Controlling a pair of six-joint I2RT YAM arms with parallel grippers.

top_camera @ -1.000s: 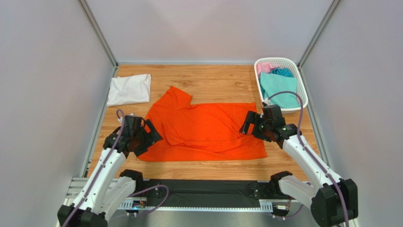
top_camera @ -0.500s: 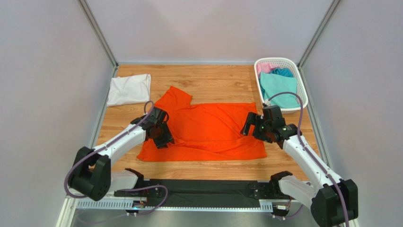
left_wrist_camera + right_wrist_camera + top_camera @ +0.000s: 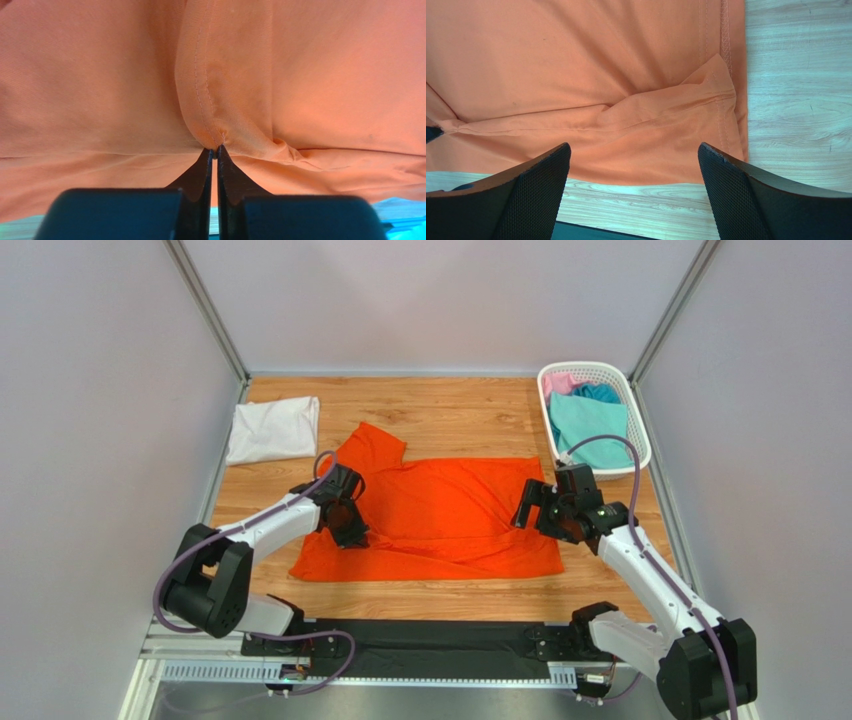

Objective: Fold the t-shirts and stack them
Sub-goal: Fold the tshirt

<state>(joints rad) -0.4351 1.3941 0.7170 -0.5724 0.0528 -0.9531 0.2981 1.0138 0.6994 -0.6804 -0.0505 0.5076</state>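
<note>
A bright orange t-shirt (image 3: 440,520) lies spread flat on the wooden table, one sleeve pointing to the far left. My left gripper (image 3: 346,530) sits on the shirt's left part. In the left wrist view this gripper (image 3: 215,149) is shut, its tips pinching a stitched fold of the orange t-shirt (image 3: 225,75). My right gripper (image 3: 527,504) hovers over the shirt's right edge. The right wrist view shows it (image 3: 633,148) wide open, nothing between the fingers, above the hem of the orange t-shirt (image 3: 626,100). A folded white t-shirt (image 3: 272,428) rests at the far left.
A white lattice basket (image 3: 598,367) stands at the far right corner, holding a teal t-shirt (image 3: 588,425), a pink one (image 3: 561,383) and a blue one (image 3: 601,393). Grey walls and metal rails enclose the table (image 3: 470,405). A black strip (image 3: 420,638) runs along the near edge.
My left arm swung in from the shirt's left edge onto the cloth, and its jaws went from open to shut on a fold. The right arm stayed put.
</note>
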